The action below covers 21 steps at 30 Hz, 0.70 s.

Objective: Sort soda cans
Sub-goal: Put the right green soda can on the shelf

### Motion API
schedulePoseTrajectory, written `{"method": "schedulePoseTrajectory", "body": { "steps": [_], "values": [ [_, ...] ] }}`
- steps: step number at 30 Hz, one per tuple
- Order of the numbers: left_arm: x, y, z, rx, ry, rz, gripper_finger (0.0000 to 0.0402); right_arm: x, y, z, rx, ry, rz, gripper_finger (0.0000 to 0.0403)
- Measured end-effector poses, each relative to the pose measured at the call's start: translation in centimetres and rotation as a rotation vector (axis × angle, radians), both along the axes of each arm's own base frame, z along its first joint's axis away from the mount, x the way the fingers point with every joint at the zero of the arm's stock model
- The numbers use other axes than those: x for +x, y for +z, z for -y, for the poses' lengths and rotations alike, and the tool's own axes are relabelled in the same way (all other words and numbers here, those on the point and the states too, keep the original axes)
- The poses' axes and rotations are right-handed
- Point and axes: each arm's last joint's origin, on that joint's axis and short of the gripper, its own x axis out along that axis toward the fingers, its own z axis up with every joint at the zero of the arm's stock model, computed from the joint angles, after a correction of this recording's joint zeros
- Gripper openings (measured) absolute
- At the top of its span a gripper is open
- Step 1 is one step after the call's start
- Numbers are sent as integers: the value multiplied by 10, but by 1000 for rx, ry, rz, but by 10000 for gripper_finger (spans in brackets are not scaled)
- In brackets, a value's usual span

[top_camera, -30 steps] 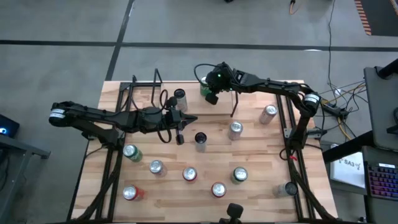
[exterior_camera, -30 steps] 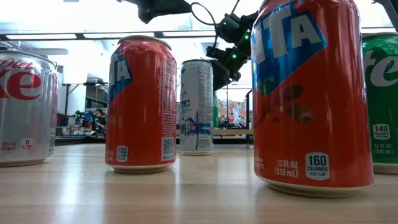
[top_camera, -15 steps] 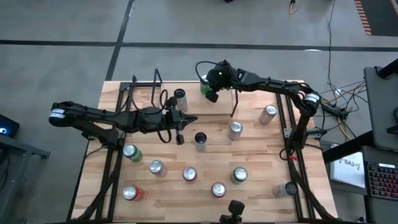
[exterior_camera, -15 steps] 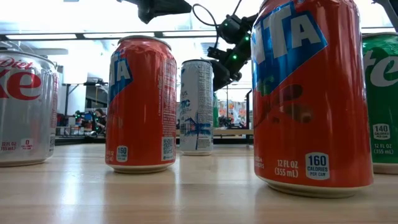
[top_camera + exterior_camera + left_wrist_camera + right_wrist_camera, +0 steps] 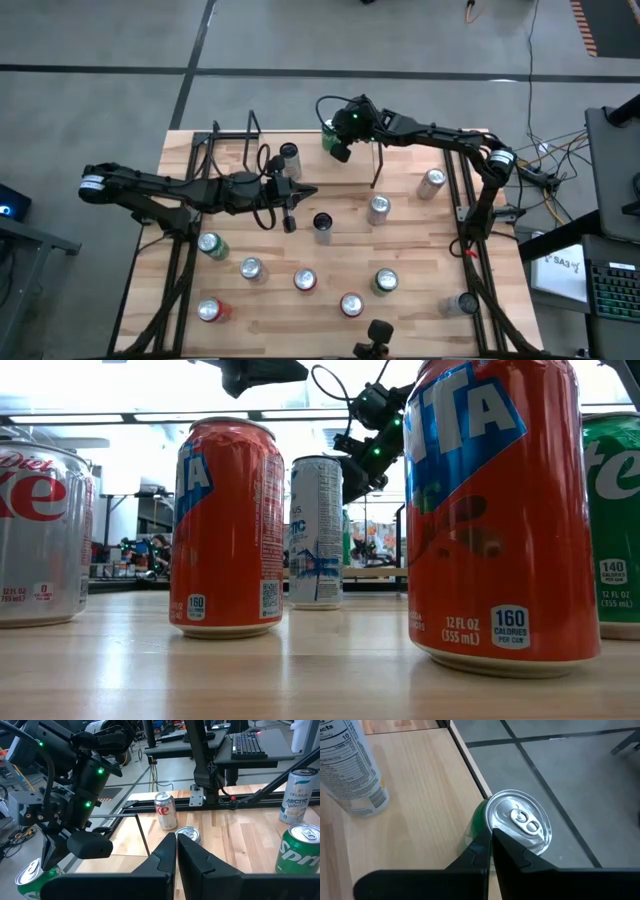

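Basically, right hand [image 5: 338,152] hovered closed, empty, right above upright green can [image 5: 516,822] at tabletop [image 5: 410,300] edge; left hand [image 5: 290,220] closed mid-table.

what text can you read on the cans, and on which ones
"Diet" on the silver can.
"12 FL OZ (355 mL)", "160 CALORIES PER CAN" on the big orange can.
"CELSIUS", "ARCTIC" on the white can.
"Spr" on the green can.
Nutrition print on the tall can: too small.

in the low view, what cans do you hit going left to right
silver diet coke can → smaller-looking red fanta can → white celsius can farther back → big red fanta can up close → green sprite can at the right edge
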Motion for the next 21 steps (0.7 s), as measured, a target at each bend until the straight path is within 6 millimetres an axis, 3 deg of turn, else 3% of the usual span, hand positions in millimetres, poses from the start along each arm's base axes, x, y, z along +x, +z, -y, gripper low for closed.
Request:
{"method": "schedulePoseTrajectory", "body": {
  "steps": [10, 21],
  "values": [
    [0, 0, 0, 22, -4, -6, 0, -1, -3, -3, 58, 39, -5, 9],
    [0, 0, 0, 28, -4, -8, 0, 0, -16, 8, 59, 20, -30, 9]
  ]
}}
